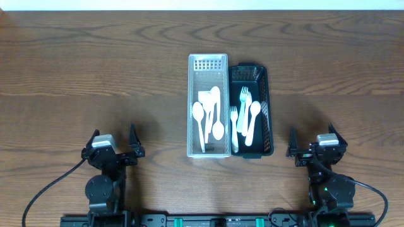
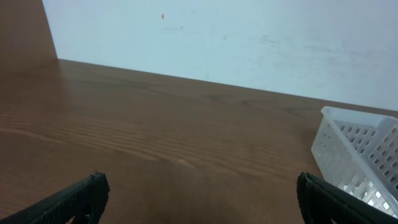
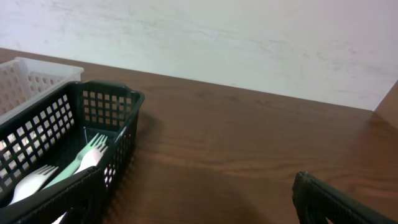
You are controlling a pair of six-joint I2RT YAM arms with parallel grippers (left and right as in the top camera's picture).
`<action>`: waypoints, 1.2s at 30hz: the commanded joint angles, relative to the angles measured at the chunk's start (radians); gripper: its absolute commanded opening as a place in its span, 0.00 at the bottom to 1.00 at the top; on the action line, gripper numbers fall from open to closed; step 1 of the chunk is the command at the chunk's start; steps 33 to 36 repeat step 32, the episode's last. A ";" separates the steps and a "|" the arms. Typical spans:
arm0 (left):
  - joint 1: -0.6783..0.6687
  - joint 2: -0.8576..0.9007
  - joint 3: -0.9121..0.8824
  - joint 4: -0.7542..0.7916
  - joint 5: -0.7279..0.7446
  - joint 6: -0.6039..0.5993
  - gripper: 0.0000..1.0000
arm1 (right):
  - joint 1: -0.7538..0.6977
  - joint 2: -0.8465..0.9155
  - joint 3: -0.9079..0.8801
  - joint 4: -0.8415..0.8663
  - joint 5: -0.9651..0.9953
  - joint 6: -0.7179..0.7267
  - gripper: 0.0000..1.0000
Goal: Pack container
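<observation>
Brown wood-grain counter is seen beneath a pale wall. At its near edge the left fingers and the right fingers are spread wide, and nothing is held by either. Farther out, between the two arms, a white basket and a black basket are set close side by side, their long axes pointed away from the robot. White spoons are laid lengthwise in the white basket, and forks and a spoon in the black one.

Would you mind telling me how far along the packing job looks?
Apparently done: spoons lie in the white basket, forks and a spoon in the black basket. In hand: nothing; left gripper and right gripper sit open, away from both. Remaining: no loose cutlery visible.
</observation>
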 commanded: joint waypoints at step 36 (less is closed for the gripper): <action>0.004 0.031 -0.017 -0.040 -0.001 -0.015 0.98 | -0.008 -0.008 -0.002 -0.005 -0.007 0.014 0.99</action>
